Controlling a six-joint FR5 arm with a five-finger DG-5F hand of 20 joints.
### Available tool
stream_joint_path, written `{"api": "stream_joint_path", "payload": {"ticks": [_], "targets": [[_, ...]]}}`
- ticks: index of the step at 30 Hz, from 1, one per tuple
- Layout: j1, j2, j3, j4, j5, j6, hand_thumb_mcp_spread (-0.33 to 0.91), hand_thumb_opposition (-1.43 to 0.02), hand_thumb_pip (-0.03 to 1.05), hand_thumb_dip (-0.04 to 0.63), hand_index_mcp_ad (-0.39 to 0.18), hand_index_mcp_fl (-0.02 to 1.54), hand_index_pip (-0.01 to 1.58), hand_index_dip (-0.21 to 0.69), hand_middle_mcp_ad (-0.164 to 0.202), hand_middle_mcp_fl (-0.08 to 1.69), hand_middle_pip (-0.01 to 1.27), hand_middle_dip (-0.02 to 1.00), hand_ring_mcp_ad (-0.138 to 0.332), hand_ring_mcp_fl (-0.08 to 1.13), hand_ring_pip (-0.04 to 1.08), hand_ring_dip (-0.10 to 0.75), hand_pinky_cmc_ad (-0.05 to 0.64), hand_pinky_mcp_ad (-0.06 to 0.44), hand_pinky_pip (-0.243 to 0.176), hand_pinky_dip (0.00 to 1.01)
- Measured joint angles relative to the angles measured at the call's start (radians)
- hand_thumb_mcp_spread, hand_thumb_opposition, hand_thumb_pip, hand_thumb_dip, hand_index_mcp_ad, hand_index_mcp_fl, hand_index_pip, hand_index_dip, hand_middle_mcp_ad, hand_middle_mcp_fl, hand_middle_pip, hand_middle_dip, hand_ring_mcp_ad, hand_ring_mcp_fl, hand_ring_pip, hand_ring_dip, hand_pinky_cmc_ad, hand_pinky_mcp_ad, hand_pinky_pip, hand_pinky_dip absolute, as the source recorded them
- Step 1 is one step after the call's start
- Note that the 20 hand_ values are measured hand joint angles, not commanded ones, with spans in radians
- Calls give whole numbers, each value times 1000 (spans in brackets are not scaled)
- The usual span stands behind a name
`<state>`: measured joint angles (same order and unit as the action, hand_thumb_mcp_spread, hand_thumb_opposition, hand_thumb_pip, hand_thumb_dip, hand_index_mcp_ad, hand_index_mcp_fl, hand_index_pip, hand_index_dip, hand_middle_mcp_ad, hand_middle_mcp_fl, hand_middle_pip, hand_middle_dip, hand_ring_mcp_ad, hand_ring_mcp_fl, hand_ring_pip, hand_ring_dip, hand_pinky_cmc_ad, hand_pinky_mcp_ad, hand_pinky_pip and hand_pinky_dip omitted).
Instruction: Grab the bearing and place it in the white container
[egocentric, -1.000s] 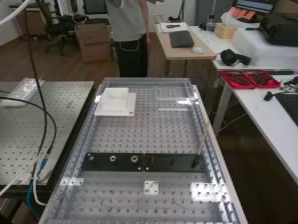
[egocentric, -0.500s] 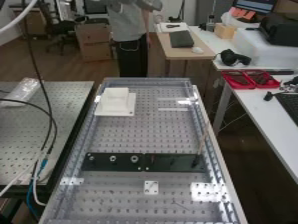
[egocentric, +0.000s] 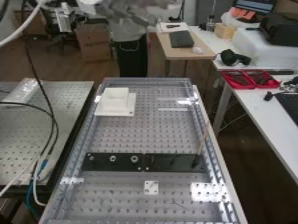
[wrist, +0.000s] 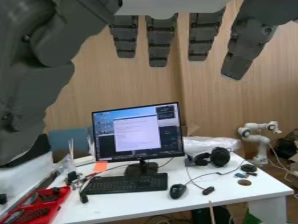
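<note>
Bearings (egocentric: 134, 159) are small, pale, dark-centred rings on a black strip (egocentric: 102, 167); the white container (egocentric: 115, 103) looks squarish, stepped. The robot hand (egocentric: 136, 14) has straight fingers (wrist: 159, 42), spread apart.

High view slanting down bench (egocentric: 126, 136), wrist view facing monitor (wrist: 138, 131) — in both
</note>
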<state>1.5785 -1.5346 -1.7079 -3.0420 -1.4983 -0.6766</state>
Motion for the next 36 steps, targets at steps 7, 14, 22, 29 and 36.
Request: {"api": "stream_joint_path", "payload": {"ticks": [7,14,22,29,36], "targets": [[-6,-12,-35,8,26,24,232,-709,403,19,-103,9,66,159,37,2,133,206,176,-2,75,96,429,330,-120,340],[-16,-25,-73,26,52,53,227,-726,449,49,-103,9,66,159,37,2,131,215,173,-2,75,96,443,330,-120,351],[-30,-48,-120,62,91,82,232,-742,480,79,-103,5,66,154,37,2,133,220,176,-2,75,96,443,330,-120,353],[-50,-74,-157,97,120,102,232,-745,478,103,-103,7,72,157,37,0,133,220,178,-2,75,96,443,330,-120,360],[-63,-94,-193,140,154,110,248,-745,525,108,-106,9,86,138,37,2,133,220,180,-2,75,96,440,330,-120,360]]}}
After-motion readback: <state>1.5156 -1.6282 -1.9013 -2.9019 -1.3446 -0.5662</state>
